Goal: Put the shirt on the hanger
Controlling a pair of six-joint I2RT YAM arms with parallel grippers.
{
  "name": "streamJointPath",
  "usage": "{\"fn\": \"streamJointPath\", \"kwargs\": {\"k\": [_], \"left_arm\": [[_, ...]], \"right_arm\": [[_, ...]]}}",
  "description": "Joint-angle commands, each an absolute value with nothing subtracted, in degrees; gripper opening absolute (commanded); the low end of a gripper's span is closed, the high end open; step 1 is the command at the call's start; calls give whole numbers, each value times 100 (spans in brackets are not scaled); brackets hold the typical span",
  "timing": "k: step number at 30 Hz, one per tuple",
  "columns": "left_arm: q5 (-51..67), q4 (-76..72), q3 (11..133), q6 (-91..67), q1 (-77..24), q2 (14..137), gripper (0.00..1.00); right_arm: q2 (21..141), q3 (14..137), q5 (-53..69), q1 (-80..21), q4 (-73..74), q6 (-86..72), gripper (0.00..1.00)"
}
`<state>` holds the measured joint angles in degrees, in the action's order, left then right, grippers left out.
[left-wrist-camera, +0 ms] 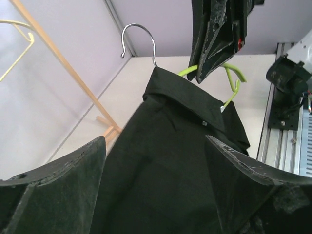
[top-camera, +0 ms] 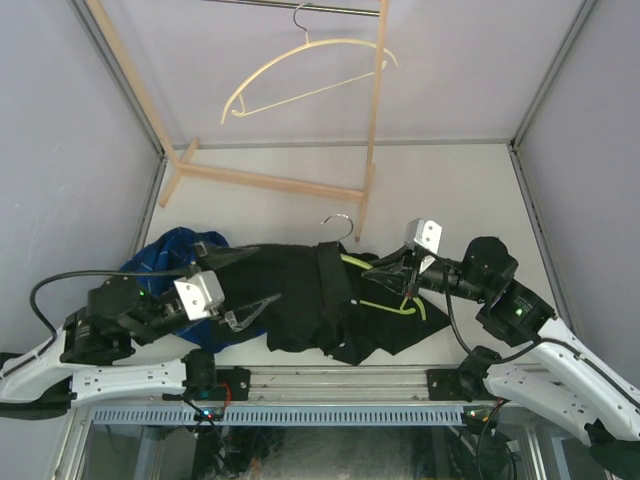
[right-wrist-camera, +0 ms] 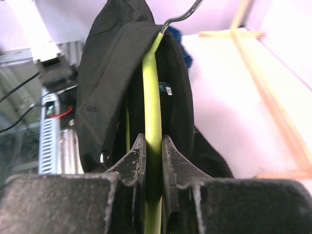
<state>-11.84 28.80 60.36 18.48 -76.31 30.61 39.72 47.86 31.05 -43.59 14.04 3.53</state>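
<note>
1. While the right gripper (right-wrist-camera: 153,146) is clenching its fingers on the hanger (right-wrist-camera: 152,97), it is holding one lime-green arm.
2. The shirt (top-camera: 300,300) is draping over the hanger, its collar sitting just below the hanger's metal hook (left-wrist-camera: 141,34).
3. The left gripper (top-camera: 262,275) is standing left of the hanger, fingers released and spread wide, gripping nothing.

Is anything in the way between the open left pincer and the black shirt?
No, nothing visible is in the way. The left pincer is open and faces the black shirt directly; its wrist view shows only cloth ahead between its fingers. The right pincer grips the green hanger on the shirt's far side.
</note>
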Motion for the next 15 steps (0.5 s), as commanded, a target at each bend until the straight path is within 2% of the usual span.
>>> {"fn": "streamJointPath", "kwargs": {"k": [1,4,9,15], "left_arm": [[-1693,2646,6481,1183,-7626,3039,82],[-2113,2162,6353,505,-7621,3180,78],[-2407,1052,5891,-616,-7626,3649,87],[-3058,127,5585,-1063,-7622,4088,89]], "right_arm": [[3778,4700,1668,-4418,204,355,0],[3790,4611,912,-4442,-64,202,0],[3922,4541,136,-4722,-496,76,0],[3998,4537,-656,-5442,-707,444,0]]}}
